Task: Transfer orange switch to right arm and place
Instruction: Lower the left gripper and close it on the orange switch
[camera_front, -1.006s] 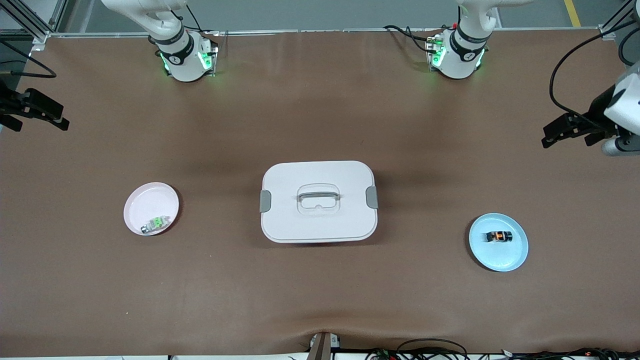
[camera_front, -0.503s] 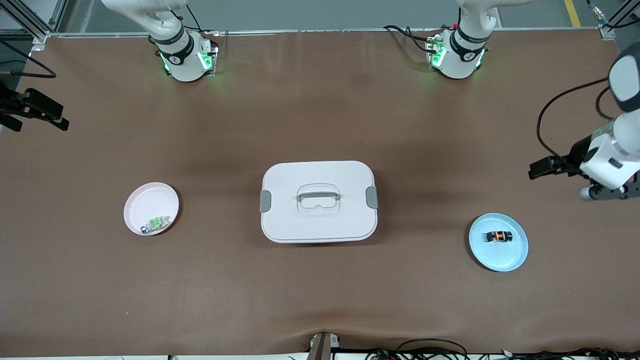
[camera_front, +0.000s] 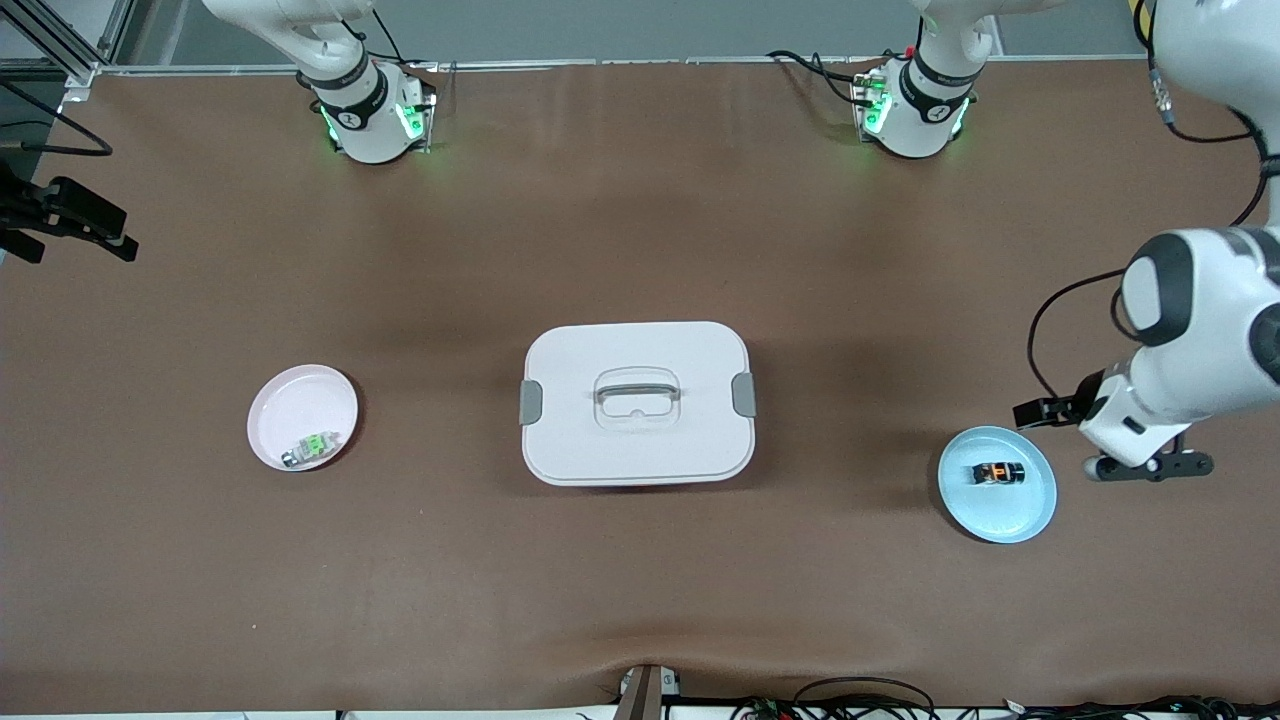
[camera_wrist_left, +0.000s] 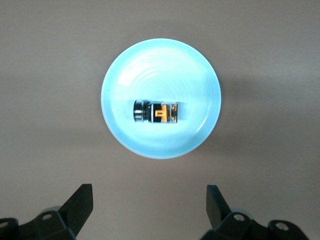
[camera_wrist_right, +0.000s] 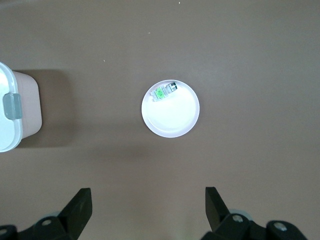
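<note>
The orange switch (camera_front: 998, 472), a stubby black cylinder with an orange mark, lies on its side in the middle of a light blue plate (camera_front: 1000, 518) toward the left arm's end of the table. My left gripper (camera_front: 1146, 467) hangs open beside that plate, over bare table, with nothing between its fingers. In the left wrist view the orange switch (camera_wrist_left: 156, 111) and the blue plate (camera_wrist_left: 160, 144) lie ahead of the open left gripper (camera_wrist_left: 149, 187). My right gripper (camera_front: 75, 215) waits open at the right arm's end of the table; the right wrist view shows it (camera_wrist_right: 148, 190) empty.
A white lidded box (camera_front: 636, 440) with grey clasps stands mid-table. A pink plate (camera_front: 300, 395) toward the right arm's end holds a small green-and-silver part (camera_front: 312, 447). The right wrist view shows that pink plate (camera_wrist_right: 172, 120), the green part (camera_wrist_right: 164, 91) and the box's corner (camera_wrist_right: 12, 115).
The left arm has swung from the table's end toward the front camera and now hangs beside the blue plate. The right arm, the switch and the plates have not moved.
</note>
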